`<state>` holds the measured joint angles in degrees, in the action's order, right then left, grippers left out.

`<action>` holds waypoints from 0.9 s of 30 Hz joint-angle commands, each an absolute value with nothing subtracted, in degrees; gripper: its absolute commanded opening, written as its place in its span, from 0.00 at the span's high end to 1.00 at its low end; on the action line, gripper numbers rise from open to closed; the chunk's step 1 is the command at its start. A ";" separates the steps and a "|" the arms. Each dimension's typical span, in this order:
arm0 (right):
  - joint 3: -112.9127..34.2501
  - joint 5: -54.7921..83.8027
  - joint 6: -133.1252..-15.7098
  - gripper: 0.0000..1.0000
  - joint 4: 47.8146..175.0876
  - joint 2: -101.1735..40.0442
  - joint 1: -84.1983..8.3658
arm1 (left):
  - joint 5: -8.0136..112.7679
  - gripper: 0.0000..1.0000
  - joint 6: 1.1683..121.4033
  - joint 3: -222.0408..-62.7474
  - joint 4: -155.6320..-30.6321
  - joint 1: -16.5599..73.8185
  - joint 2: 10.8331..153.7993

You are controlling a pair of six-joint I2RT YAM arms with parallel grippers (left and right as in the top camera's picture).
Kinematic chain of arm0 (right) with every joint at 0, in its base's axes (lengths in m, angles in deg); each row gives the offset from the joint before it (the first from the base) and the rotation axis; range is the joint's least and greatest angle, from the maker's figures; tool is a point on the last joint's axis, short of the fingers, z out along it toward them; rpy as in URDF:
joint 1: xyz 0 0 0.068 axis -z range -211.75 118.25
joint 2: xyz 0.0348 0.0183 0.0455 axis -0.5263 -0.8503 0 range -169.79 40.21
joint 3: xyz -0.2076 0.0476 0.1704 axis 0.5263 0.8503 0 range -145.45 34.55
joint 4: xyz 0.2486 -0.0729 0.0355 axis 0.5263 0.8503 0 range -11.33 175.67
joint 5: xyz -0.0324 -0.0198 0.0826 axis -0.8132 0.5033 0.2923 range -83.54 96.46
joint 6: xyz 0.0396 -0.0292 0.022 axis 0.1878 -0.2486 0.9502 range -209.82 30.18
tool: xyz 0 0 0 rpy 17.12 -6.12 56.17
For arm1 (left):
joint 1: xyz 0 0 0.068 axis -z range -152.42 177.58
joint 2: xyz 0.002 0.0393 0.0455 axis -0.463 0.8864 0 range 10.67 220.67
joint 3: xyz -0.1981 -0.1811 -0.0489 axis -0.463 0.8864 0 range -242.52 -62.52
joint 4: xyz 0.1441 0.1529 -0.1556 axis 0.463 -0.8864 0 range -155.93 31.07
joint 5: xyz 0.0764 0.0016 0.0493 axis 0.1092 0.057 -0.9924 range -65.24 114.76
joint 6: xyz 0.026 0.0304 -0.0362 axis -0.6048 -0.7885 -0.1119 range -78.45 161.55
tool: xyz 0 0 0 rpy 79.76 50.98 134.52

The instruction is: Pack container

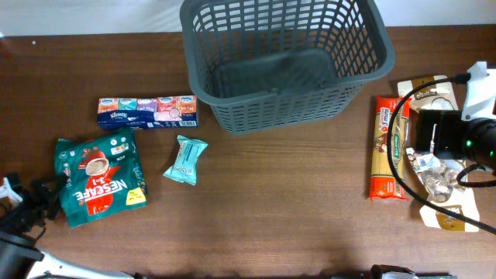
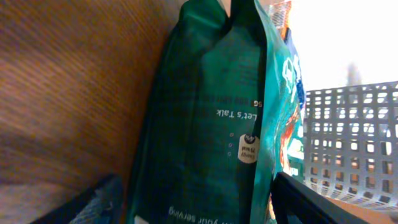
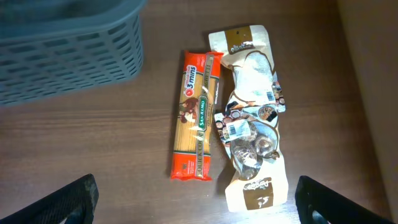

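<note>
The container (image 1: 283, 62), a dark grey slotted basket, stands at the back centre with nothing visible in it; a side of it shows in the left wrist view (image 2: 351, 146) and a corner in the right wrist view (image 3: 68, 50). A green Nescafé bag lies at the front left. My left gripper (image 1: 43, 198) is at its left edge. Its fingers (image 2: 93, 202) are part open astride the green bag (image 2: 205, 124), not yet pressing it. My right gripper (image 3: 198, 202) hangs open over the table, with nothing between its jaws.
A tissue multipack (image 1: 147, 112) and a small teal packet (image 1: 186, 160) lie between the bag and the basket. At the right lie a red-ended spaghetti packet (image 1: 390, 147) (image 3: 196, 112) and two cream pouches (image 3: 252, 118), partly under the right arm (image 1: 457, 143).
</note>
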<state>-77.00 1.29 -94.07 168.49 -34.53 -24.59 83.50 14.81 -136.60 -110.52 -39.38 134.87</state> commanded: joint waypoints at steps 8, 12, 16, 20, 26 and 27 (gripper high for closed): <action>-77.96 0.18 -93.41 0.01 168.49 -34.20 -24.22 | 81.93 0.26 15.09 -136.47 -109.16 -34.46 138.17; -77.96 0.18 -93.41 0.01 168.49 -34.20 -24.22 | 81.95 0.26 15.09 -136.47 -108.90 -32.89 138.17; -77.96 0.18 -93.41 0.01 168.49 -34.20 -24.22 | 81.93 0.42 15.07 -136.47 -108.81 -31.36 138.17; -77.96 0.18 -93.41 0.01 168.49 -34.20 -24.22 | 81.91 0.82 14.85 -136.47 -108.79 -30.55 138.17; -77.96 0.18 -93.41 0.01 168.49 -34.20 -24.22 | 81.95 0.98 14.87 -136.47 -108.88 -30.44 138.17; -77.96 0.18 -93.41 0.01 168.49 -34.20 -24.22 | 81.95 0.99 14.89 -136.47 -108.92 -30.44 138.17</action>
